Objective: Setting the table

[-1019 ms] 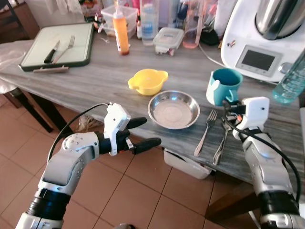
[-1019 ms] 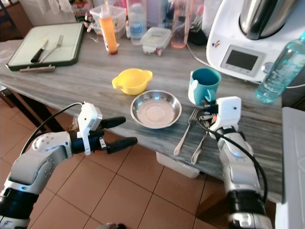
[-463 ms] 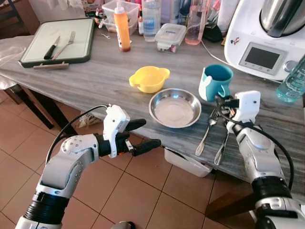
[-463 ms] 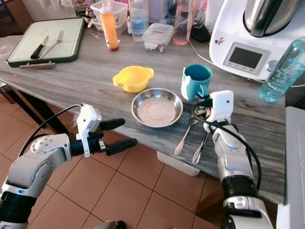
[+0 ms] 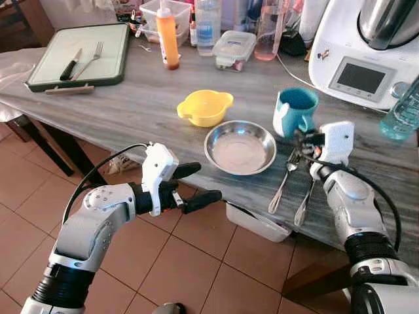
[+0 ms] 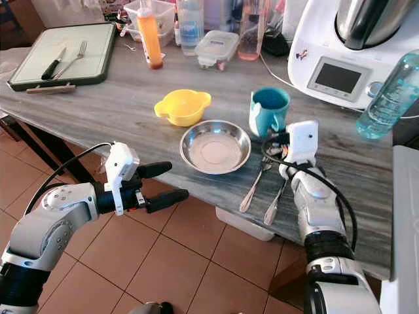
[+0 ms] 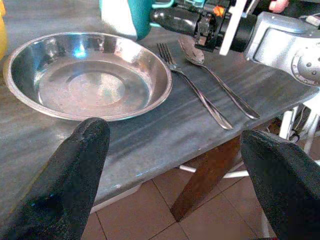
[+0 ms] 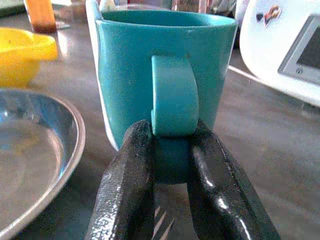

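Right wrist view: right gripper (image 8: pixel 170 165) fingers pinched on the handle of the teal ceramic mug (image 8: pixel 160 75); head views hide that grip behind the wrist. Mug stands on the grey wooden table (image 5: pixel 131 111), just beside the round steel bowl (image 5: pixel 240 148), with steel fork (image 5: pixel 283 182) and spoon (image 5: pixel 305 201) before it. Left gripper (image 5: pixel 196 183) hovers off the table edge, fingers apart. Versus 0.5 s ago: right gripper has edged closer onto the handle, left unchanged.

Fork (image 5: pixel 283 180) and spoon (image 5: pixel 306 196) right of dish (image 5: pixel 239 147)
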Tool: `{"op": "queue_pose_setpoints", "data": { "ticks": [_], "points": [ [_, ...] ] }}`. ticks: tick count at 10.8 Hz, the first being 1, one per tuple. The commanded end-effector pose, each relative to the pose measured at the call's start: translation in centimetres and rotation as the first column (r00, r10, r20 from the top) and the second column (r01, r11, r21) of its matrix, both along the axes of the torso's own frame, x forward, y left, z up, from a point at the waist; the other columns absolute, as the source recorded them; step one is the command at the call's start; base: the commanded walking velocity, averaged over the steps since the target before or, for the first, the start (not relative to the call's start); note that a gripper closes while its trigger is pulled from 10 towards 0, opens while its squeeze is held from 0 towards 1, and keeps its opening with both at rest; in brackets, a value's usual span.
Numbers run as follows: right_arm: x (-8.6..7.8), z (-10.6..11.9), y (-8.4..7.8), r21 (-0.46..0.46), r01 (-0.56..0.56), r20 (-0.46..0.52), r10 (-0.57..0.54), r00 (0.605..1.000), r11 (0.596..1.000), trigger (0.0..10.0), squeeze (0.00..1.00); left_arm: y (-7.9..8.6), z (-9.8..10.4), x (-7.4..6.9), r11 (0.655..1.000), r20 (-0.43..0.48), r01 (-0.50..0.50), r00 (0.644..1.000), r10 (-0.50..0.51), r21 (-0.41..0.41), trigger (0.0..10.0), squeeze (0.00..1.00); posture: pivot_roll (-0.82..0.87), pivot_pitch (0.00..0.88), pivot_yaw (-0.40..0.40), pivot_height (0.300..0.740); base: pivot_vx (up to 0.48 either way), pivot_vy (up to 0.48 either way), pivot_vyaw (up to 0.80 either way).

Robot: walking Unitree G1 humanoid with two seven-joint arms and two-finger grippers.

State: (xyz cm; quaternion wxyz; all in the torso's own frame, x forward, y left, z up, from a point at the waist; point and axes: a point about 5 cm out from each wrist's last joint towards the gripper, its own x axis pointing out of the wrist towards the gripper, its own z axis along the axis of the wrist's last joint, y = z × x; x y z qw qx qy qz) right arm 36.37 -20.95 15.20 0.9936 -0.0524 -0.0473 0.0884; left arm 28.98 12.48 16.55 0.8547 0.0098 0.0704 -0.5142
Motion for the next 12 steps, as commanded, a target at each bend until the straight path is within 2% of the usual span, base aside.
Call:
{"op": "queue_pose_setpoints", "data": {
  "ticks": [1,3,4,8,12],
  "points": [
    [0.3,0.7,0.0,-0.008,0.000,0.031,0.000,1.000,1.000,10.0,0.00,0.0,0.1,-0.2,1.000,0.003,-0.002,1.000,0.002,0.003,10.0,0.00,0.24,0.168,0.017,0.740,0.000,0.000,0.00],
    [0.4,0.3,0.1,-0.011,-0.003,0.021,0.003,1.000,1.000,10.0,0.00,0.0,0.1,-0.3,1.000,0.002,-0.004,1.000,0.004,0.002,10.0,0.00,0.24,0.168,0.018,0.740,0.000,0.000,0.00],
    [0.5,0.3,0.1,-0.007,-0.004,0.022,0.004,1.000,1.000,10.0,0.99,-0.1,0.1,-0.3,1.000,0.002,-0.003,1.000,0.003,0.000,10.0,0.00,0.24,0.167,0.019,0.740,0.000,0.000,0.00],
    [0.7,0.5,0.1,-0.014,-0.005,0.033,0.005,0.999,1.000,10.0,1.00,-0.1,0.0,-0.2,1.000,0.001,-0.007,1.000,0.007,0.001,10.0,0.00,0.25,0.157,0.012,0.740,0.000,0.000,0.00],
    [0.6,1.7,-0.6,-0.024,0.021,0.093,-0.018,0.995,1.000,10.0,1.00,-0.2,0.0,0.0,1.000,0.003,0.002,1.000,-0.002,0.002,10.0,0.00,0.24,0.140,0.008,0.740,0.000,0.000,0.00]
  ]
}}
